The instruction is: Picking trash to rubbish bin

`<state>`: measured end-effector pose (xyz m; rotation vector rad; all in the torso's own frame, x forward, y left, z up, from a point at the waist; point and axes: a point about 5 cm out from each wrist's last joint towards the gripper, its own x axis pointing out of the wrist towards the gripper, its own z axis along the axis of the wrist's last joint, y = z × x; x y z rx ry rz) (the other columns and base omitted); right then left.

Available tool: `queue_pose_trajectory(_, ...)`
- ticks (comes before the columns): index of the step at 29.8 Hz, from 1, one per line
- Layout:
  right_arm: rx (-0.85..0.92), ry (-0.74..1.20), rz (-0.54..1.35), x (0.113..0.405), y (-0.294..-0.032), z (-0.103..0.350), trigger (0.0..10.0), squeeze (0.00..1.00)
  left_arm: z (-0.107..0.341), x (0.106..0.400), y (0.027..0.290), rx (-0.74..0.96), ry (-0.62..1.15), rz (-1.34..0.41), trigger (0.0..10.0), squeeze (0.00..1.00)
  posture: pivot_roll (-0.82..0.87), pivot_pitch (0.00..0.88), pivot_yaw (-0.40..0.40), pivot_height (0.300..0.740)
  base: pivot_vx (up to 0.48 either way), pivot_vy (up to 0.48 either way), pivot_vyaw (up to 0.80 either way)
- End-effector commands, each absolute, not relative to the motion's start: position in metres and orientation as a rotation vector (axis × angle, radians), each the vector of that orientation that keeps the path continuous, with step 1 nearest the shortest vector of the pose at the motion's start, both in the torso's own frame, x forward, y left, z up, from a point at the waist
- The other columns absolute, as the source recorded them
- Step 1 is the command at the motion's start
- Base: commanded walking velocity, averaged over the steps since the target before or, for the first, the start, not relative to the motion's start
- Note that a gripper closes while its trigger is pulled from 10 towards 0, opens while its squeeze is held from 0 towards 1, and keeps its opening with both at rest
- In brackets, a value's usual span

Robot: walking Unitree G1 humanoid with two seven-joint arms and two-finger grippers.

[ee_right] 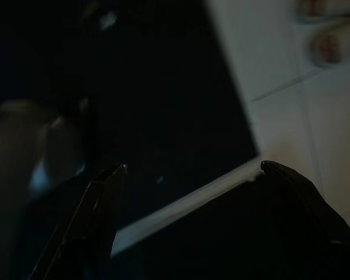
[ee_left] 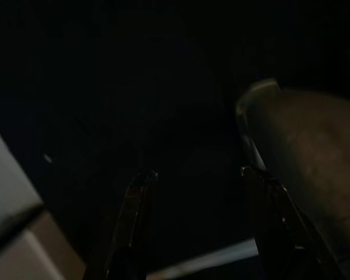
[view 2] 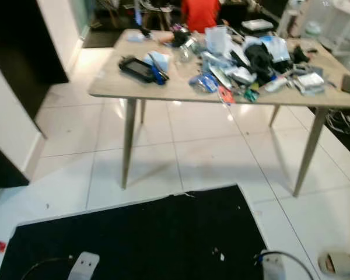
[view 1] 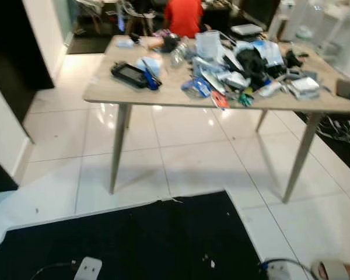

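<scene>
Light wooden table [view 1: 134, 93] on slanted grey legs stands on a glossy white tiled floor [view 1: 181, 157], ahead of the robot. Tabletop is heaped with clutter. Near the left end: a flat black tray-like device [view 1: 128, 74] with a blue pen-shaped item [view 1: 150, 79] just beside it. Centre to right: a mixed pile of trash [view 1: 233, 73] — crumpled clear plastic wrappers, blue-and-white packets, a black bundle, a red-orange scrap [view 1: 220, 100] at the front edge. A clear plastic tub [view 1: 208, 44] stands upright in the pile; its contents cannot be made out. White boxes [view 1: 305, 85] lie toward the right end. All of this trash sits on the table, well apart from both grippers. No bin can be picked out with any certainty.

Behind the table, a person in a red top [view 1: 184, 16] is seated or standing at the far edge.

Near ground: a black mat [view 1: 140, 245] with a frayed white edge covers the floor below the camera. A small white plug-like block [view 1: 87, 268] with a thin cable at the left is part of the robot's own left arm, above the mat. A sandalled foot [view 1: 332, 270] shows at the lower right corner, on the tiles.

Left gripper [ee_left: 198, 181]: very dark view, the two black fingers spread apart, nothing between them, hanging over the dark mat.

Right gripper [ee_right: 192, 175]: fingers wide apart, nothing held, above the mat's white edge and tiles; two feet [ee_right: 329, 35] are visible beyond.
</scene>
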<state>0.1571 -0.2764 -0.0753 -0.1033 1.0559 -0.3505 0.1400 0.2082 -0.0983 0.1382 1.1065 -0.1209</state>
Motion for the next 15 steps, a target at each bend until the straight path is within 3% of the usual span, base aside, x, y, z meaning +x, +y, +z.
queue_pose_trajectory(1,-0.133,0.995,-0.437,0.166,-0.295,-0.063,10.0,0.0,-0.1,0.137,0.206,0.136,1.111,-0.12,10.0,0.0,0.0,0.085,0.035,0.74,0.296,0.0,-0.8)
queue_pose_trajectory(8,-0.303,0.727,-0.661,0.218,-0.354,0.003,10.0,0.0,-0.097,0.14,0.208,0.048,1.027,-0.007,10.0,0.0,-0.01,0.099,0.032,0.74,0.295,0.0,0.0)
queue_pose_trajectory(12,-0.311,0.637,-0.717,0.231,-0.367,0.025,10.0,0.0,-0.095,0.142,0.208,0.021,0.983,0.025,10.0,0.0,-0.01,0.099,0.032,0.74,0.302,0.0,0.0)
queue_pose_trajectory(14,-0.249,0.463,-0.7,0.258,-0.372,0.057,10.0,0.0,-0.062,0.203,0.23,0.01,0.784,0.049,10.0,0.0,-0.01,0.101,0.031,0.74,0.309,0.0,0.0)
queue_pose_trajectory(15,-0.249,0.463,-0.7,0.258,-0.372,0.057,10.0,0.0,-0.062,0.203,0.23,0.01,0.784,0.049,10.0,0.0,-0.01,0.101,0.031,0.74,0.311,0.0,0.0)
